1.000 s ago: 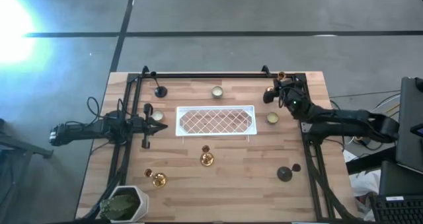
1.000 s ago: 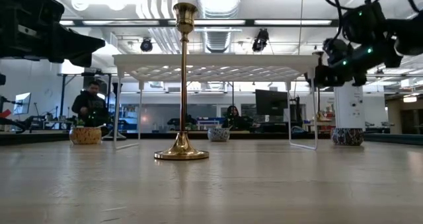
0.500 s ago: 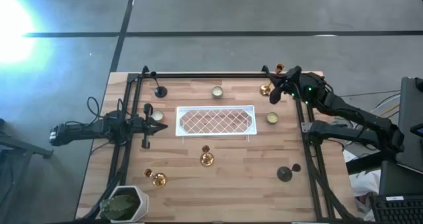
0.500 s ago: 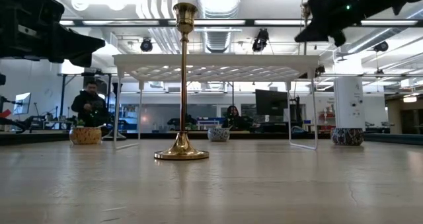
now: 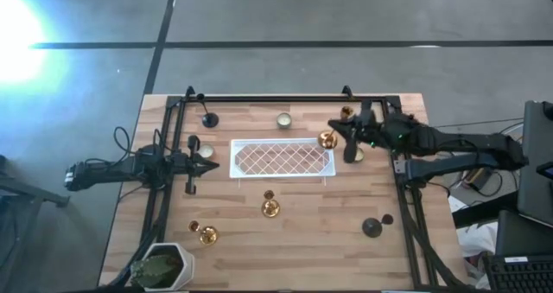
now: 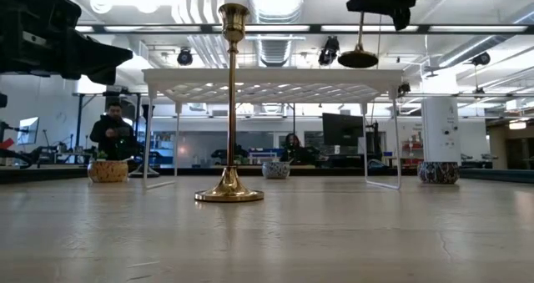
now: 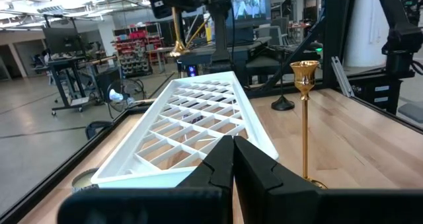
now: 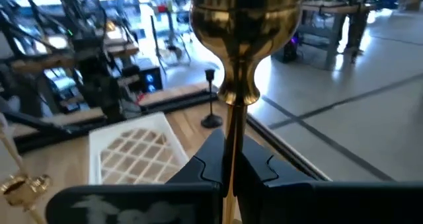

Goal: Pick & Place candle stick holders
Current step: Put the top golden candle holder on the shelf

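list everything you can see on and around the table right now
wooden table: one, light brown
white rectangular lattice tray: one, table centre
standing gold candle stick holders: two, one beside the tray, one near the plant
black candle stick holders: two, opposite corners
pale-yellow tealight candles: three visible
potted plant: one, green, white pot, corner
people: two, room behind
left gripper: shut, empty, at the tray's end
right gripper: holding a third gold holder aloft at the tray's other end

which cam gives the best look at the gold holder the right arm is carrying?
Right wrist view: the gold holder fills it, stem clamped in the right tool. The high view shows it small by the white tray; the low view only its base from below; the left wrist view shows it far off.
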`<state>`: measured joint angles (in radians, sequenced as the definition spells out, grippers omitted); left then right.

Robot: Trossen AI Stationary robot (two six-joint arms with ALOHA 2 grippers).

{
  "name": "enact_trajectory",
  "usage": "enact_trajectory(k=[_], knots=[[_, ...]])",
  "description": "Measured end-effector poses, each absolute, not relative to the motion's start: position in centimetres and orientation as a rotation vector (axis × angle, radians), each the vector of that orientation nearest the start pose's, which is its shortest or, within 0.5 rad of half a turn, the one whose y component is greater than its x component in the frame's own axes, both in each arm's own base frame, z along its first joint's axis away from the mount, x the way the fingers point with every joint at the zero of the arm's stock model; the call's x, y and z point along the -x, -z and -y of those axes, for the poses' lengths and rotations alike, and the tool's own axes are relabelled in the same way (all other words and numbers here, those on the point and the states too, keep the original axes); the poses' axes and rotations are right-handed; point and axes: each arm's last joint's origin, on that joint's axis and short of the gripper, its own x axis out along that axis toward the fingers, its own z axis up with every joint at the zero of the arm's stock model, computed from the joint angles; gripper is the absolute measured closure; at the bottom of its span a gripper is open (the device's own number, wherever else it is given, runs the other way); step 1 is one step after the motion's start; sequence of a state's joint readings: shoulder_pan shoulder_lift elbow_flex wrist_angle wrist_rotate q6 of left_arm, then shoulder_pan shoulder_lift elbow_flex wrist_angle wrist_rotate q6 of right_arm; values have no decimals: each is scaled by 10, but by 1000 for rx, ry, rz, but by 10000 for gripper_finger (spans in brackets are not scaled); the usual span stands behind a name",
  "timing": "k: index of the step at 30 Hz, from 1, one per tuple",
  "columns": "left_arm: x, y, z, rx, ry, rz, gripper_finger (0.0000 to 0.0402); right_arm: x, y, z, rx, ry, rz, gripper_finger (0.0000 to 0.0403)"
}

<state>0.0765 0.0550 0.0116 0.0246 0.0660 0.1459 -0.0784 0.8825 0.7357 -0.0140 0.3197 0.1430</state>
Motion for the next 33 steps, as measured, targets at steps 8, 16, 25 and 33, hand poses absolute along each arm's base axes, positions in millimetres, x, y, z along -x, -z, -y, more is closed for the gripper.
enact_trajectory(k=[8, 16, 25, 33], knots=[[-100, -166, -6, -145, -9, -19, 388, -229, -307, 10, -123, 418, -219, 394], [-100, -166, -6, -145, -9, -20, 388, -238, -302, 11, -122, 467, -245, 394], [-100, -165, -6, -144, -9, -21, 388, -233, -296, 12, -133, 519, -245, 394], [-100, -165, -6, -144, -9, -21, 388, -232, -287, 13, -137, 567, -258, 394]])
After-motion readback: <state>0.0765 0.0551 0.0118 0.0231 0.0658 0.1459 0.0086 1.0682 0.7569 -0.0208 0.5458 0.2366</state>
